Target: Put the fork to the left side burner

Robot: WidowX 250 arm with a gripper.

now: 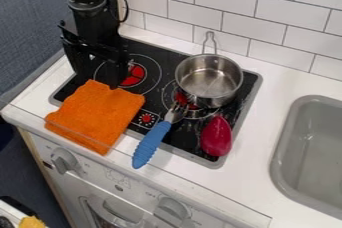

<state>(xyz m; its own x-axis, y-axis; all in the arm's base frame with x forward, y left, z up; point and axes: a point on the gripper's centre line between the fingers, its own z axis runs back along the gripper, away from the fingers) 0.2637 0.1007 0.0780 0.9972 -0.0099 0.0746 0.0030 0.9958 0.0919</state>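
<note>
The black gripper (100, 74) hangs over the left burner (134, 75) at the upper left of the stove, its fingers apart with nothing between them. The fork (153, 140) lies to the right of and nearer the front than the gripper, well apart from it. Its ribbed blue handle extends past the stove's front edge onto the white counter, and its metal tines point up toward the pot, beside the lower burner area. Part of the left burner is hidden behind the gripper.
An orange cloth (97, 115) covers the stove's front left corner, just below the gripper. A metal pot (209, 80) stands at the back right, with a dark red object (216, 136) in front. A grey sink (308, 152) is at the right; a tiled wall runs behind.
</note>
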